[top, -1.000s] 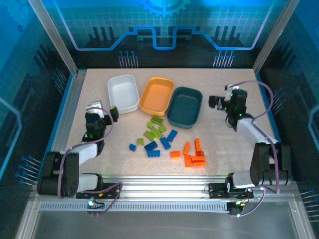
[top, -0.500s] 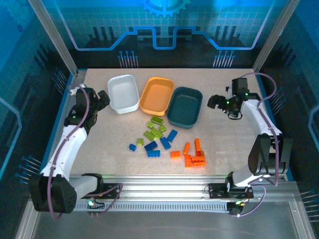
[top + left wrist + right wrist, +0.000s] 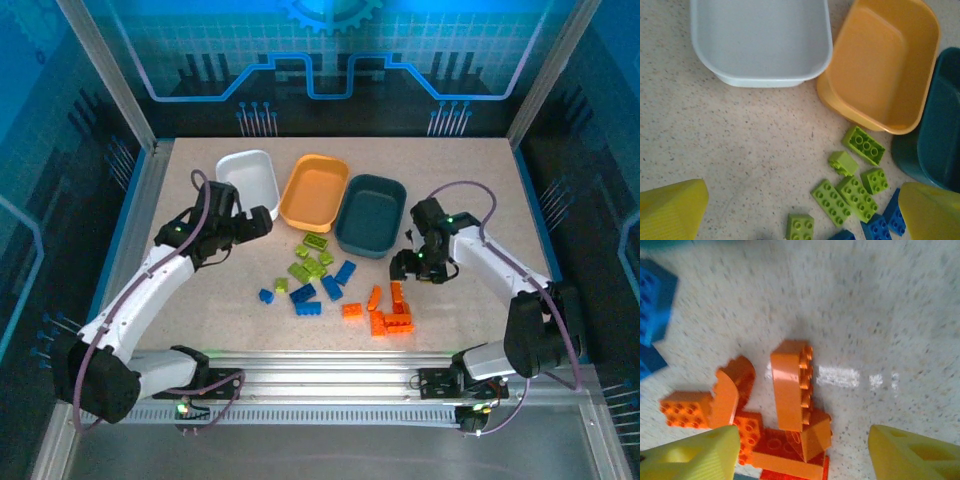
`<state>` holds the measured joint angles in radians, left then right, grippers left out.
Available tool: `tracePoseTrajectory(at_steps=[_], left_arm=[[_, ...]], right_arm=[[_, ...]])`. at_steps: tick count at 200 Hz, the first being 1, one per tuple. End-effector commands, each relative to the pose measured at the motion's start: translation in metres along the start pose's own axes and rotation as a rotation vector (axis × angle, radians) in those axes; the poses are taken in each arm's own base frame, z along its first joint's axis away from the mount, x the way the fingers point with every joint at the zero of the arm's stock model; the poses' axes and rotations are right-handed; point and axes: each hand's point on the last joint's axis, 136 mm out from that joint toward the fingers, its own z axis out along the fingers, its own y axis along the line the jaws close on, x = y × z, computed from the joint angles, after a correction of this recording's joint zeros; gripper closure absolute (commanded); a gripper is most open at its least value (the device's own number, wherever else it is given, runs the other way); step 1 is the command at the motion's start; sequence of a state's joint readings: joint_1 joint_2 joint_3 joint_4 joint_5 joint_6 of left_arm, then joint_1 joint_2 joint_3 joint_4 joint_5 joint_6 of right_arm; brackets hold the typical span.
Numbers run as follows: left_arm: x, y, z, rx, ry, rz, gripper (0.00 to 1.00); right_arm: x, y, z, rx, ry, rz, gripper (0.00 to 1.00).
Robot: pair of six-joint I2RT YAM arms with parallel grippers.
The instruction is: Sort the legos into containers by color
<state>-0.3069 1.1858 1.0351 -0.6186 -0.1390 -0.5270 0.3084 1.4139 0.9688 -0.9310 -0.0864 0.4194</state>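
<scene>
Over orange legos [image 3: 388, 312] on worktop, right gripper [image 3: 404, 268] has dropped from beside teal tray [image 3: 372, 180], jaws apart, narrowing, empty. Left gripper [image 3: 258, 222], wide open, empty, swung toward green legos [image 3: 310, 260]. First picks likely imminent; nothing sorted.

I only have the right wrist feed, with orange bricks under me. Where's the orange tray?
Observer: The orange tray is the middle one of three in a row along the far side of the table.
Operator: Anything in it yet?
Observer: No, it's empty.
Operator: And where's the left arm?
Observer: The left pincer hovers open just in front of the white tray, to the left of the green bricks.
</scene>
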Motion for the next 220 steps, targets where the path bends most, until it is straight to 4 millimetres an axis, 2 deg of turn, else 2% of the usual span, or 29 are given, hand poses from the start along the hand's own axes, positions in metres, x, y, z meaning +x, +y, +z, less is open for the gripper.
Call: tracePoseTrajectory(at_steps=[1, 27, 65, 157, 196, 220], left_arm=[[0.024, -0.002, 0.004, 0.014, 0.080, -0.011, 0.01], [0.035, -0.003, 0.005, 0.021, 0.102, -0.014, 0.01], [0.037, -0.004, 0.004, 0.034, 0.105, -0.020, 0.01], [0.046, 0.002, -0.003, 0.033, 0.120, 0.012, 0.01], [0.051, 0.006, -0.006, 0.025, 0.125, 0.011, 0.01], [0.053, 0.008, -0.005, 0.021, 0.130, 0.009, 0.01]], right_arm=[[0.007, 0.005, 0.013, 0.005, 0.020, 0.000, 0.37], [0.006, 0.010, 0.025, 0.020, 0.040, -0.021, 0.41], [0.001, 0.011, 0.039, 0.048, 0.059, -0.034, 0.46], [-0.013, 0.007, 0.058, 0.123, 0.070, -0.034, 0.60], [-0.016, 0.005, 0.062, 0.144, 0.071, -0.039, 0.70], [-0.018, 0.003, 0.054, 0.157, 0.044, -0.039, 0.77]])
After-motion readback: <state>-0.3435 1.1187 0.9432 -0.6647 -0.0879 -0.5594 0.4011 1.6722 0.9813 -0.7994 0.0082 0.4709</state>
